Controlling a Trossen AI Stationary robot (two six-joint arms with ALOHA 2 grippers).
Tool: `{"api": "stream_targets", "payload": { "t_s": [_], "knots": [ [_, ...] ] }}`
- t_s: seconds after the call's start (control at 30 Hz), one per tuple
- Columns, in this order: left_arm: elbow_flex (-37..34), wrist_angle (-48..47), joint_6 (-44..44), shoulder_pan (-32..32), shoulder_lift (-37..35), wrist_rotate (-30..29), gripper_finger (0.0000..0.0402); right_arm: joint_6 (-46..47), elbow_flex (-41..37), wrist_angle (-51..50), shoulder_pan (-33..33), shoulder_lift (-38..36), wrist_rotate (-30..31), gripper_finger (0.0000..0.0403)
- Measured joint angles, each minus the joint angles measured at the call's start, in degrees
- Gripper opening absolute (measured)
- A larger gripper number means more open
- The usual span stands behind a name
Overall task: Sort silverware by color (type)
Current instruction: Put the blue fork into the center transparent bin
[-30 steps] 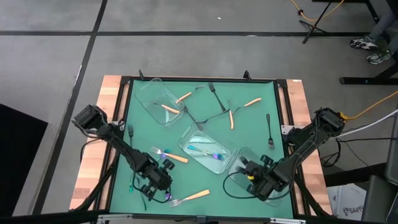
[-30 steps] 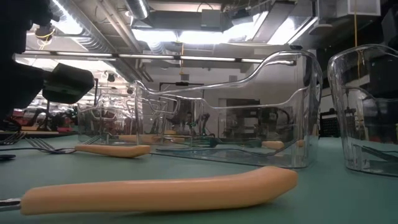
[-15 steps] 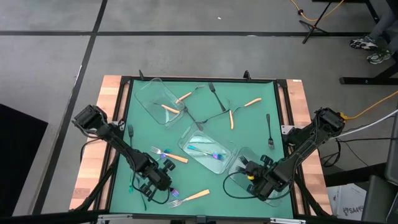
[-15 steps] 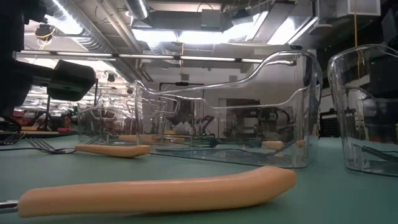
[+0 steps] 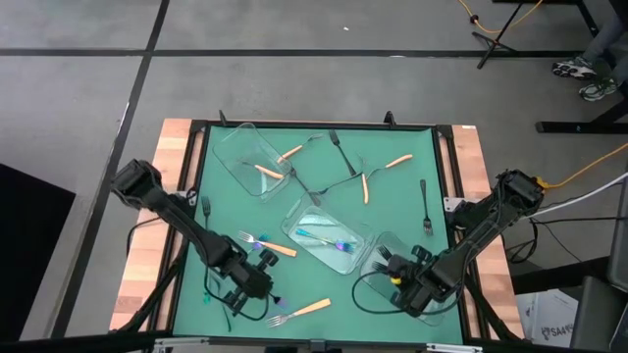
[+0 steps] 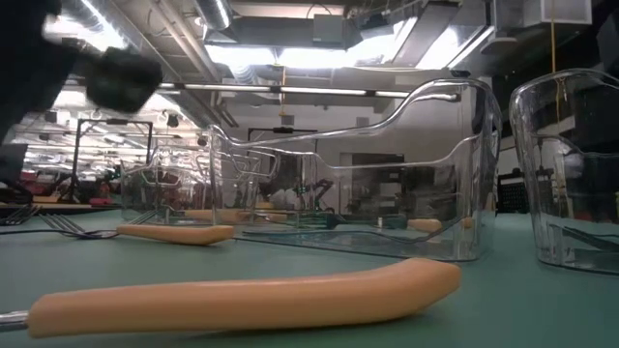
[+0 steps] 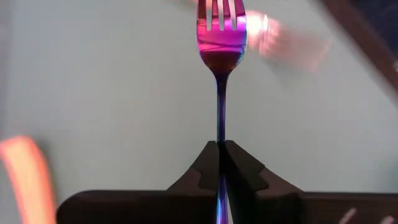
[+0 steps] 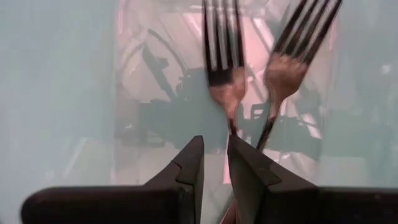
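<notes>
High view, operator: your left gripper [image 5: 267,287] sits near the front left of the green mat [image 5: 392,201], clenched on an iridescent blue-purple fork [image 7: 221,43]; the left wrist view shows the handle pinched between both fingers [image 7: 205,165], tines pointing away from the wrist. Just beside it lies an orange-handled fork [image 5: 299,311], apart from the gripper, and a second orange-handled fork [image 5: 265,243] rests between the left arm and the middle tray [image 5: 294,224]. Your right gripper [image 5: 392,277] is at the front right, over the clear front-right tray [image 5: 378,245]. In the right wrist view a dark grey fork [image 8: 222,62] runs its stem down between the narrowly parted fingers [image 8: 189,165], but don't count it as grasped, with a second dark fork [image 8: 292,56] lying beside it in the tray. The middle tray holds blue-purple pieces [image 5: 329,241]. The far-left tray [image 5: 231,147] holds one orange-handled piece [image 5: 267,172], with another [image 5: 290,153] at its rim. Loose on the mat toward the far side you have two orange-handled pieces [image 5: 397,161] [image 5: 364,187], a dark fork [image 5: 340,150] near the back edge, one [image 5: 425,206] by the right edge, and one [image 5: 206,208] by the left edge.
</notes>
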Motion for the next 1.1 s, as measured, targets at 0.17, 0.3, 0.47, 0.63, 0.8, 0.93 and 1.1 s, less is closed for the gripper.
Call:
{"api": "stream_targets", "payload": {
  "t_s": [0.17, 0.3, 0.47, 0.63, 0.8, 0.93, 1.1],
  "knots": [
    [6.6, -2.3, 3.8, 1.4, -1.7, -1.8, 0.0002, -0.1, 3.1, -3.7, 0.0, 0.0, -0.5, 0.0062],
    [12.3, -5.1, 8.6, 4.2, -1.7, -3.4, 0.0004, -0.1, 7.6, -10.7, 0.0, 0.0, -0.5, 0.0062],
    [16.7, -5.3, 12.4, 9.3, -1.6, -3.2, 0.0006, -0.1, 14.8, -20.1, 0.0, 0.0, -0.5, 0.0062],
    [18.4, -5.3, 15.3, 14.7, -1.7, -2.7, 0.0006, -0.2, 22.3, -27.7, 0.0, 0.0, 1.1, 0.0062],
    [18.7, -4.9, 18.6, 19.4, -1.7, -1.9, 0.0005, -3.6, 28.6, -31.6, 0.0, 0.0, 5.3, 0.0062],
    [18.7, -4.3, 20.7, 22.8, -1.7, -0.6, 0.0005, -7.7, 32.4, -33.0, 0.0, 0.0, 10.9, 0.0062],
    [18.7, -1.8, 21.4, 26.7, -1.6, 2.2, 0.0005, -11.1, 36.2, -35.7, -0.3, 0.0, 16.6, 0.0062]
  ]
}}
